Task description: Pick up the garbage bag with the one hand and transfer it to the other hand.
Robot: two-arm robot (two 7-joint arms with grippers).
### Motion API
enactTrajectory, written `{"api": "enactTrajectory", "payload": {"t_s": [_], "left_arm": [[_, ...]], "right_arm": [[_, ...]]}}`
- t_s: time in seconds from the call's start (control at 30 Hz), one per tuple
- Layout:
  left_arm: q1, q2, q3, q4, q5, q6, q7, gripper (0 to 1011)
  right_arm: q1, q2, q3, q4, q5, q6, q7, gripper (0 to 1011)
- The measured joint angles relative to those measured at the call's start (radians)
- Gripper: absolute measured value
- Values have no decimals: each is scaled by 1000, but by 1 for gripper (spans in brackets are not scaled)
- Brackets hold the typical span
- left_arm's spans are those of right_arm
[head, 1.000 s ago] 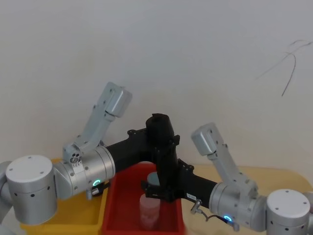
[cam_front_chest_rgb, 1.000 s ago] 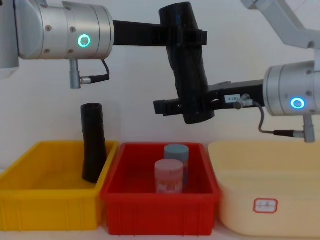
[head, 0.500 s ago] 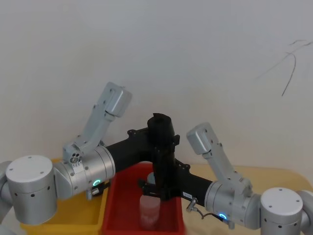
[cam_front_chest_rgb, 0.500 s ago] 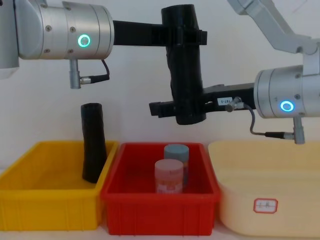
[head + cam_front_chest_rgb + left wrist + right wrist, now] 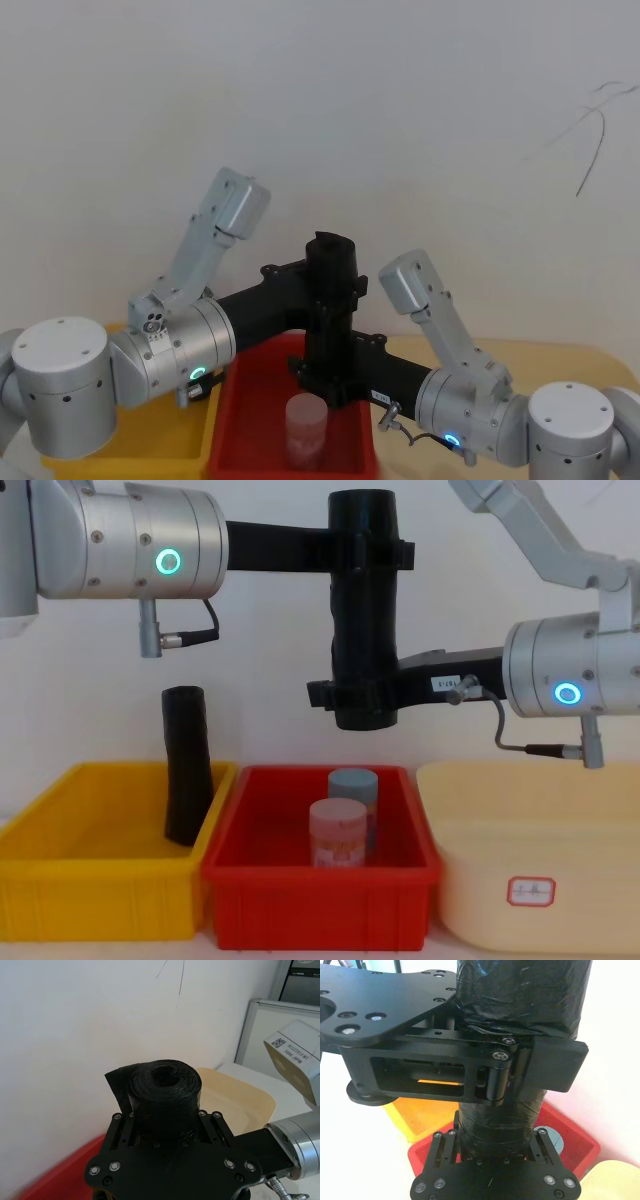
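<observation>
The garbage bag [image 5: 362,610], a matte black roll, hangs upright in the air above the red bin [image 5: 320,890]. My left gripper [image 5: 370,555], on the green-ringed arm, is shut on its upper part. My right gripper [image 5: 358,693], on the blue-ringed arm, is shut around its lower end. The head view has the garbage bag [image 5: 330,300] between both arms. In the left wrist view the roll's top [image 5: 164,1077] sticks out past the left gripper [image 5: 165,1122]. In the right wrist view the right gripper [image 5: 495,1160] hugs the garbage bag [image 5: 500,1120] below the left one.
A second black roll [image 5: 187,765] leans in the yellow bin [image 5: 100,905] at the left. A pink jar [image 5: 338,832] and a blue jar [image 5: 352,783] stand in the red bin. A cream bin [image 5: 540,825] sits at the right. A white wall is behind.
My right gripper moved left and the bag's lower end swung with it, from tilted to upright. The left arm stayed still, holding the top.
</observation>
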Motion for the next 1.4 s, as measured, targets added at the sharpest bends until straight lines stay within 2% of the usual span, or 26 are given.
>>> {"api": "enactTrajectory", "payload": {"t_s": [0.5, 0.77, 1.4], "left_arm": [[0, 0, 0, 0, 0, 0, 0, 465], [0, 0, 0, 0, 0, 0, 0, 465], [0, 0, 0, 0, 0, 0, 0, 986]], "right_arm": [[2, -2, -1, 5, 0, -2, -1, 548], [-14, -2, 12, -8, 9, -4, -14, 548], [-60, -10, 63, -55, 20, -9, -81, 548]]}}
